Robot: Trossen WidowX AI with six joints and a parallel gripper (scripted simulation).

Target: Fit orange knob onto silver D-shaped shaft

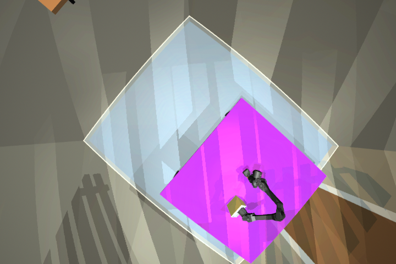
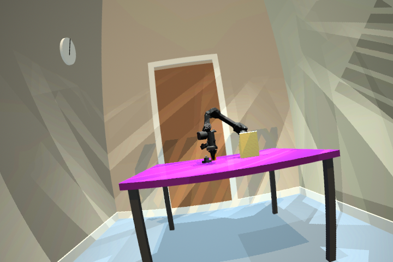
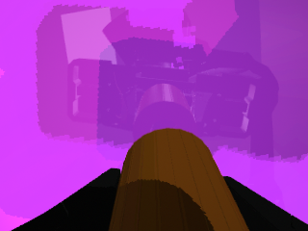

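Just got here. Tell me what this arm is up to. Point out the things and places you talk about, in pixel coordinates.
The black arm [image 1: 279, 209] [image 2: 226, 118] has the orange knob [image 2: 215, 158] [image 3: 168, 173] shut in its end effector [image 2: 213, 158], low over the magenta table [image 1: 186, 192] [image 2: 178, 180]. The pedestal [image 2: 206, 160] stands just beside it, its shaft bare, so the knob is not fitted. Which way the knob's hole faces can't be seen.

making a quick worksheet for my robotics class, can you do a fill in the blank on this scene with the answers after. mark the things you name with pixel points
The gripper [image 2: 213, 158] is closed on the ____ knob [image 2: 215, 158] [image 3: 168, 164].
In the exterior view, the pedestal [image 2: 206, 160] stands on a ____ table [image 1: 204, 186] [image 2: 234, 172].
In that view, a round white ____ [image 2: 68, 52] hangs on the wall.
Behind the arm [image 1: 271, 194] [image 2: 226, 118] there is a brown ____ in a white frame [image 2: 151, 108].

Missing words: orange; magenta; clock; door
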